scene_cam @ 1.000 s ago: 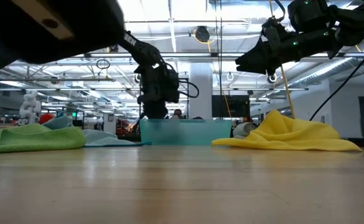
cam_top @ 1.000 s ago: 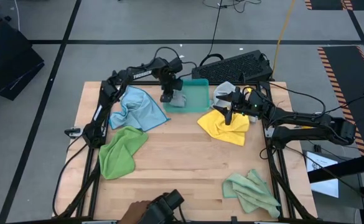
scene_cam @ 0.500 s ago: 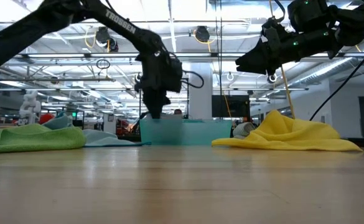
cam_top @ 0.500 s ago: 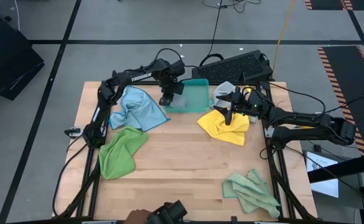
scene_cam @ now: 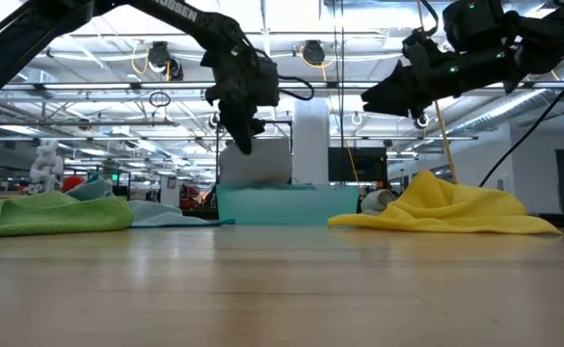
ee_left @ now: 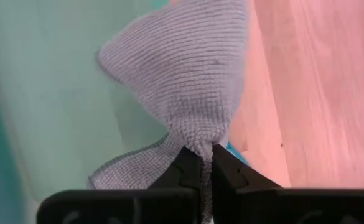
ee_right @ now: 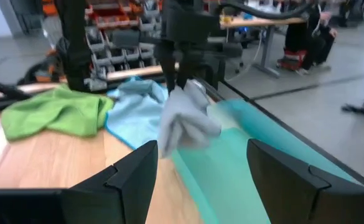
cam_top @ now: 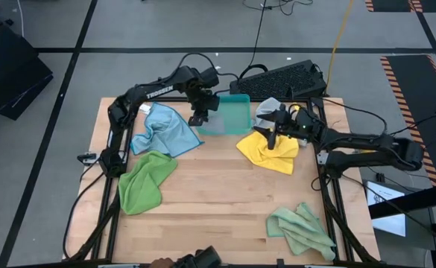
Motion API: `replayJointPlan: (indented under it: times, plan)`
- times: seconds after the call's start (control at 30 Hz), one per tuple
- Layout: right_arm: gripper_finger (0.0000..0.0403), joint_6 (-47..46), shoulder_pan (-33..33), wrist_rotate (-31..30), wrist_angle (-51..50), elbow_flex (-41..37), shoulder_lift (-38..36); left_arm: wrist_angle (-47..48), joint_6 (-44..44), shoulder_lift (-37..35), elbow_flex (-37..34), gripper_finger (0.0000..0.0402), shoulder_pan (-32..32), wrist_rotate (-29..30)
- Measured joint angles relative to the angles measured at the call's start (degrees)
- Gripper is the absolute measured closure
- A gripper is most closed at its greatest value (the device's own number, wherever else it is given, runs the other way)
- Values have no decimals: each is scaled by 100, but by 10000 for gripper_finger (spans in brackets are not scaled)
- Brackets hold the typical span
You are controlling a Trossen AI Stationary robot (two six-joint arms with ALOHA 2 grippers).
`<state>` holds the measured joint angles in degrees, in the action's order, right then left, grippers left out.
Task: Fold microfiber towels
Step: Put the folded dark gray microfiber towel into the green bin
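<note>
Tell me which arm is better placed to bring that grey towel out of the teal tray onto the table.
Left. The left gripper is already shut on the grey towel, holding it above the teal tray. The right gripper hovers open over the yellow towel, holding nothing.

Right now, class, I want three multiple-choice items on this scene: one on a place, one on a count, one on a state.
1. Where does the yellow towel lie?
A. under the right tool
B. inside the teal tray
C. on the keyboard

2. How many green towels lie on the table?
A. one
B. two
C. three

3. The left tool is
A. open, empty
B. shut on the grey towel
C. resting on the table

Answers: 1 A, it spreads below that tool; 2 B, one each side; 3 B, the cloth hangs pinched above the tray.
</note>
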<state>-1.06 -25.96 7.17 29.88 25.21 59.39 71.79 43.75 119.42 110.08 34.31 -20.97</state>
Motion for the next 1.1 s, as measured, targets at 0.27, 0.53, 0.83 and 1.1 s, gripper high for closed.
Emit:
replayJointPlan:
  times: [0.27,0.53,0.83,1.1]
  plan:
    - [150,102,306,-259,2087,528,2241,-294,-103,33,0,395,191,-107]
    - [86,512,231,-151,1267,2241,3711,-306,-95,33,2,395,116,-70]
    - [86,299,-29,438,1332,2496,4347,-346,65,-76,2,396,-103,59]
    - [146,-92,-30,731,1592,2492,4564,-569,45,-148,7,395,-244,471]
